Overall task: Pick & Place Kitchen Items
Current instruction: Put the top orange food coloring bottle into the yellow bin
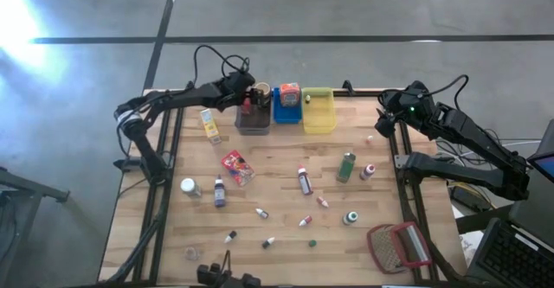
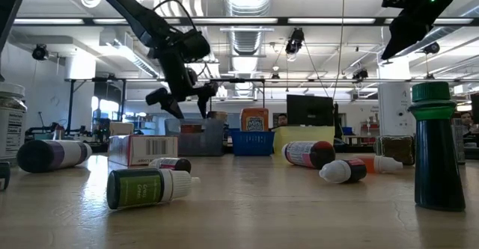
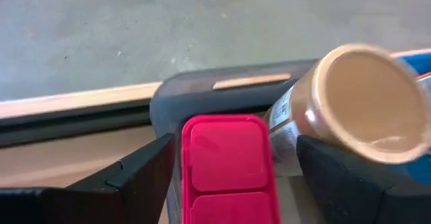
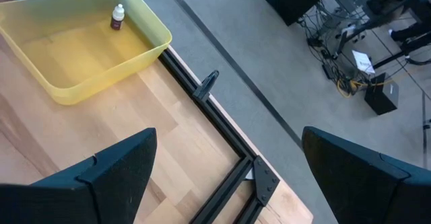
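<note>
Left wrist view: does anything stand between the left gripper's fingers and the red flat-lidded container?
Nothing visible does. The red flat-lidded container stands in the grey plastic bin between the left gripper's open fingers, a gap on each side. A tan-lidded jar lies beside it, not between.

Down the left wrist camera, the left gripper (image 3: pixel 232 183) hangs with its two dark fingers (image 3: pixel 135 180) spread wide, one on each side of a red box (image 3: pixel 227 167) standing between them, a gap showing on both sides. Right beside the box, a tan-lidded jar (image 3: pixel 350 106) leans tilted, lid toward the camera, label partly visible. Both sit in the grey bin (image 3: pixel 202 93), its far rim just behind them. Beyond it, the table's pale wooden edge (image 3: pixel 74 99), then grey floor (image 3: pixel 168 29).
</note>
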`<action>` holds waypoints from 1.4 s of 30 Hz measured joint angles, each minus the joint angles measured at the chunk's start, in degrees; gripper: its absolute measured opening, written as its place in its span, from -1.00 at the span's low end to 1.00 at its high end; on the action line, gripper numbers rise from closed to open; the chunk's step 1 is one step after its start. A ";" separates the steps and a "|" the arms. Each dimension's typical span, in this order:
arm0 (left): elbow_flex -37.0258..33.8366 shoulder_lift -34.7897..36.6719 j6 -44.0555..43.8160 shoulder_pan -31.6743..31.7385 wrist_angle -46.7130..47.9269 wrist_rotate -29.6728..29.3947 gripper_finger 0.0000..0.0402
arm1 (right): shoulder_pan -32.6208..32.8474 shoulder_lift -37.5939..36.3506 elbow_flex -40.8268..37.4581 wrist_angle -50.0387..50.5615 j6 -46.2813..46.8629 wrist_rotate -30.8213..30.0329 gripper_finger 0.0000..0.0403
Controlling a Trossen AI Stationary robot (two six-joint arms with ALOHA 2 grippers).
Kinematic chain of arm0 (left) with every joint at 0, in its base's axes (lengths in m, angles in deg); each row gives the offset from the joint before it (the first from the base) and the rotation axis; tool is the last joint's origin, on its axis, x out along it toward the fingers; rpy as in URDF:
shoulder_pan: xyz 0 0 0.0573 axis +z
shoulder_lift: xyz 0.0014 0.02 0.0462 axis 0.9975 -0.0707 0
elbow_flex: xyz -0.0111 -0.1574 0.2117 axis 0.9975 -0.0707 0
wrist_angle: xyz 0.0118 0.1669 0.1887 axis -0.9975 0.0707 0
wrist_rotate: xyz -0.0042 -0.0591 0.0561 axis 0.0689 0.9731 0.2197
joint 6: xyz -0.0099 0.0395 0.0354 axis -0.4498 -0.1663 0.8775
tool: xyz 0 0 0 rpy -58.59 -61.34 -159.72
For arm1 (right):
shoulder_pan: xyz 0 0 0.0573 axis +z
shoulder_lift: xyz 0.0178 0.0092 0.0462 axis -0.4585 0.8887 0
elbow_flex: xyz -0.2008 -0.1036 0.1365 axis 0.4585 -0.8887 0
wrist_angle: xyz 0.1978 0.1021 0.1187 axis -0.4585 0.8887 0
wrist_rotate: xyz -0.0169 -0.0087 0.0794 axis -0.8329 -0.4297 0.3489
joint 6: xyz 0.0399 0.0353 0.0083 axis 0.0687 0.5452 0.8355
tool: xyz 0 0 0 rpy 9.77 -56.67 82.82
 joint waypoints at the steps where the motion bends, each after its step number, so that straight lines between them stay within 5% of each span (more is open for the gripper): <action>1: -0.01 0.76 0.23 0.00 -0.08 0.00 0.56 | 0.02 0.02 0.02 0.01 -0.18 0.02 0.82; 18: 0.00 17.61 0.40 -3.66 -0.68 0.98 0.56 | 0.00 0.01 0.00 0.01 -0.18 0.00 0.82; 31: 0.02 20.28 -0.33 -4.22 -2.17 4.13 0.55 | 0.02 0.01 0.00 0.01 0.01 0.01 0.82; 37: 0.02 20.97 10.89 -7.48 -8.42 13.57 0.50 | 0.01 0.00 0.00 0.01 -0.15 0.01 0.82; 42: 0.02 23.02 21.45 -14.62 -14.47 14.04 0.44 | 0.02 0.01 0.00 0.01 -0.10 0.00 0.82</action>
